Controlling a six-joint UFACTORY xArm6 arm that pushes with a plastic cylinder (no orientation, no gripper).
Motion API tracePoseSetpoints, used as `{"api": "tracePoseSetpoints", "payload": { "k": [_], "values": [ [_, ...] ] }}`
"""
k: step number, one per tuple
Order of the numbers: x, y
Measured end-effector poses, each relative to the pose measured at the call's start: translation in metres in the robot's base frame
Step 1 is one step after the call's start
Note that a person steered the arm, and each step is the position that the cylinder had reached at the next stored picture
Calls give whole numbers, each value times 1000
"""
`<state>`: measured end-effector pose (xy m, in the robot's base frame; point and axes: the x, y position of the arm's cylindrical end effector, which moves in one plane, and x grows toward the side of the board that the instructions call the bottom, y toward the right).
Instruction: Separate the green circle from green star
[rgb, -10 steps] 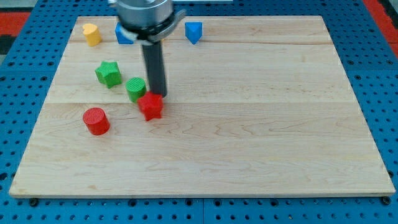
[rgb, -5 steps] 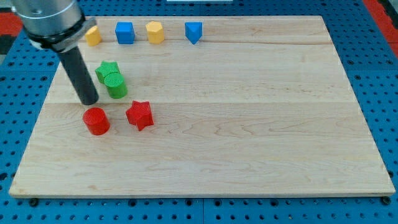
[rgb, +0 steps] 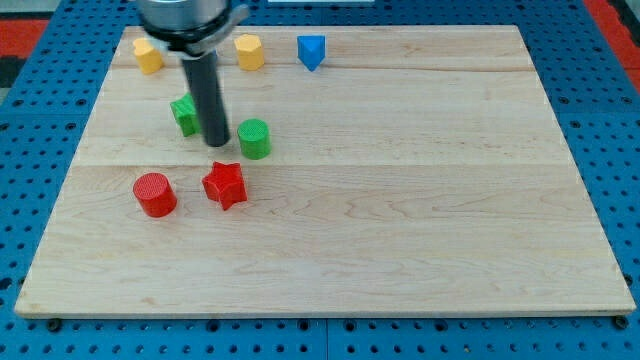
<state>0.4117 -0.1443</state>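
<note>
Rod and nothing else is what I am steering: it ends in a plain point with no jaws to open or close, and it holds nothing. My tip (rgb: 216, 144) rests on the wooden board (rgb: 400, 200) in the gap between the two green blocks. The green star (rgb: 184, 113) lies just to the view's left of the rod, partly hidden behind it, so I cannot tell whether the rod touches it. The green circle (rgb: 254, 138) stands just to the view's right of my tip and slightly lower in the view, with a strip of bare wood between it and the rod. So the two green blocks sit apart, with the rod standing between them.

Below my tip, toward the view's bottom, the red star (rgb: 225, 185) lies near the green circle but clear of it. The red circle (rgb: 155, 194) sits to its left, a small gap away. Along the view's top edge of the board I see a yellow block (rgb: 147, 56) at the left, partly covered by the arm's housing, another yellow block (rgb: 249, 51) to the right of the rod, and a blue block (rgb: 312, 51) further right. The board lies on a blue perforated table (rgb: 40, 200).
</note>
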Motion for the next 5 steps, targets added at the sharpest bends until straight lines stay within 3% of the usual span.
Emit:
{"api": "tracePoseSetpoints", "payload": {
  "k": [1, 2, 4, 5],
  "values": [
    [18, -60],
    [9, -84],
    [-40, -55],
    [-42, 0]
  ]
}}
